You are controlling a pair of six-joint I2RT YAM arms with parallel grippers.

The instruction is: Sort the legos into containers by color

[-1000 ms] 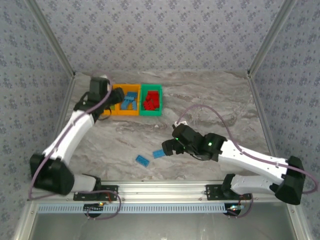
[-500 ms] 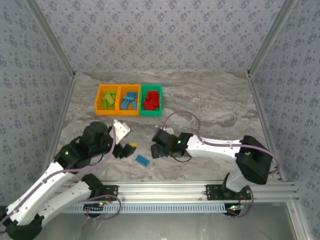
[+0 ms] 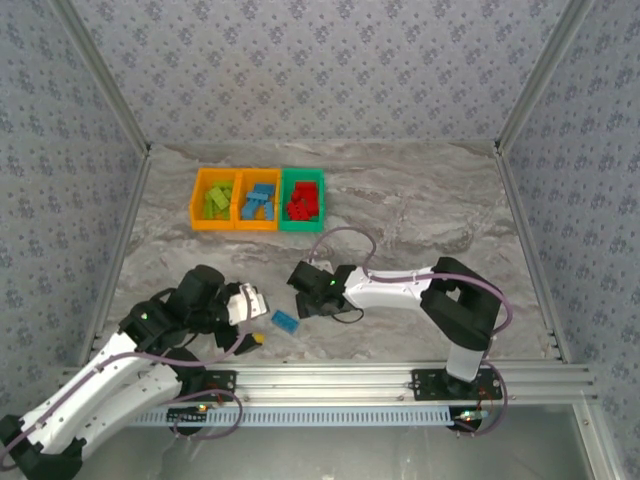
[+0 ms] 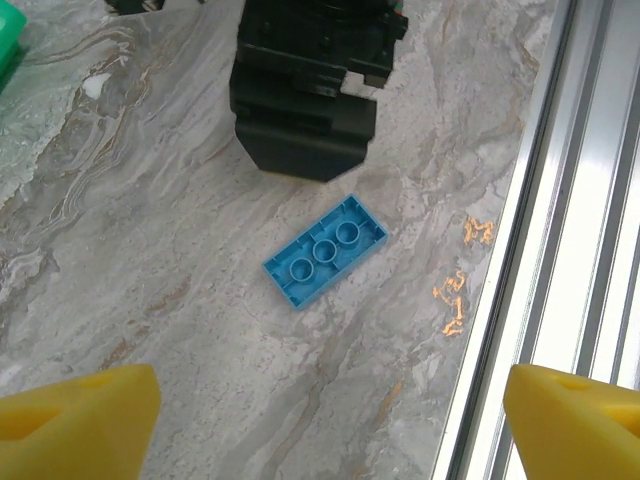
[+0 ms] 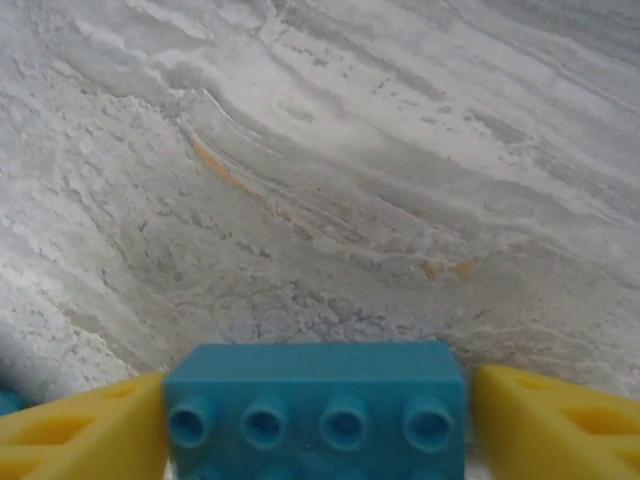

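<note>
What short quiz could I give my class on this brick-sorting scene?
1. True or false: a blue brick sits between the right fingers.
2. What colour are the bricks in the green bin? A) red B) blue C) lime
3. In the left wrist view, how many loose bricks lie on the table?
Key: 1 true; 2 A; 3 one.

Marble table [image 3: 430,215], far left: three bins in a touching row.
- Left orange bin [image 3: 196,202] held green bricks [image 3: 217,199].
- Middle orange bin [image 3: 257,226] held blue bricks [image 3: 260,200].
- Green bin [image 3: 302,227] held red bricks [image 3: 301,203].

Near edge: one loose brick [image 3: 285,320] (blue) lay flat between the left gripper [image 3: 258,320] and the right gripper [image 3: 303,303].
</note>
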